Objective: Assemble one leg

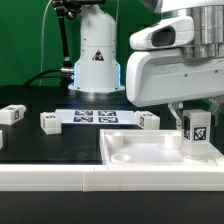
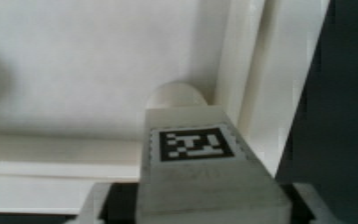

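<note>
A white leg with a black-and-white tag stands upright at the near right corner of the large white panel. My gripper is shut on the leg from above. In the wrist view the leg fills the space between my fingers, and its lower end sits at the panel's recessed corner. Three more legs lie on the black table: one at the exterior view's far left, one beside it, one behind the panel.
The marker board lies flat behind the panel. A white robot base stands at the back. The arm's white body hangs over the panel's right side. A white ledge runs along the front.
</note>
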Controlling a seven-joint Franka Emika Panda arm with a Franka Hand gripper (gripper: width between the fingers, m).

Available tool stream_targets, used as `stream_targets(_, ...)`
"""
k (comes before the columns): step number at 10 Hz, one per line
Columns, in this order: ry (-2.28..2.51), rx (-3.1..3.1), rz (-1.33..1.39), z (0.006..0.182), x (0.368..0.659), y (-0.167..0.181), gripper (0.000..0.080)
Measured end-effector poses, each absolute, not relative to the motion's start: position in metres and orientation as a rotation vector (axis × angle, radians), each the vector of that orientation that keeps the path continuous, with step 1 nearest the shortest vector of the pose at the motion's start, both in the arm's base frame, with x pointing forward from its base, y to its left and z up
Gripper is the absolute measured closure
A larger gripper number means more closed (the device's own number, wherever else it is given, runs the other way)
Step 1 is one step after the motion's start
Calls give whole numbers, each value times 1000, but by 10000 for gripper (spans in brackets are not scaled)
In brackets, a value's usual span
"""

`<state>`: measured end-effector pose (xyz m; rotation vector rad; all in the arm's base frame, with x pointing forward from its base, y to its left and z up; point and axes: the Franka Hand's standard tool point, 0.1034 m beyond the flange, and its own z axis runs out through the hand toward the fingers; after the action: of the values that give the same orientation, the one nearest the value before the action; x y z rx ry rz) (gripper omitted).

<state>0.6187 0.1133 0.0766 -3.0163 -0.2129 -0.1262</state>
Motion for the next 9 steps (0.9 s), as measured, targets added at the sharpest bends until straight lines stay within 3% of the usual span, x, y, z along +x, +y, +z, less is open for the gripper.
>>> stream_targets(9,1396,-2624,-151,74,620,118,505)
